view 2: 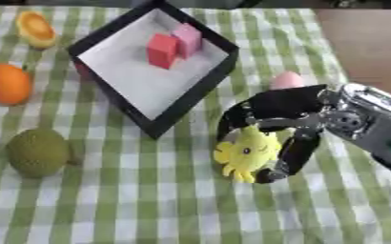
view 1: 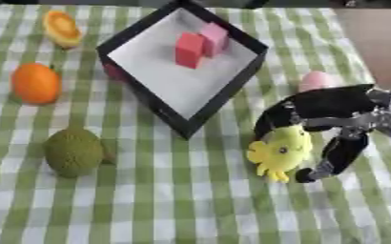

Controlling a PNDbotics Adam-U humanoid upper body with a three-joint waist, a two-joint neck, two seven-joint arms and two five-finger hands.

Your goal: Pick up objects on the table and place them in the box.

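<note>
A black-walled box [view 1: 224, 93] with a white floor sits at the upper middle, turned like a diamond. Inside it lie a red block [view 1: 188, 50] and a pink block [view 1: 215, 38]. My right hand [view 1: 328, 110] comes in from the right, its fingers and thumb curled round a yellow octopus toy [view 1: 281, 151] just right of the box's near corner. A pink egg-shaped thing [view 1: 315, 80] peeks out behind the hand. On the left lie an orange [view 1: 36, 84], a rough green fruit [view 1: 73, 152] and a half orange piece [view 1: 62, 28]. My left hand is out of view.
A green-and-white checked cloth [view 1: 174, 200] covers the table. Its right edge runs past the hand, with bare brown table [view 1: 382, 33] beyond. A small red thing [view 1: 113, 72] shows against the box's left wall.
</note>
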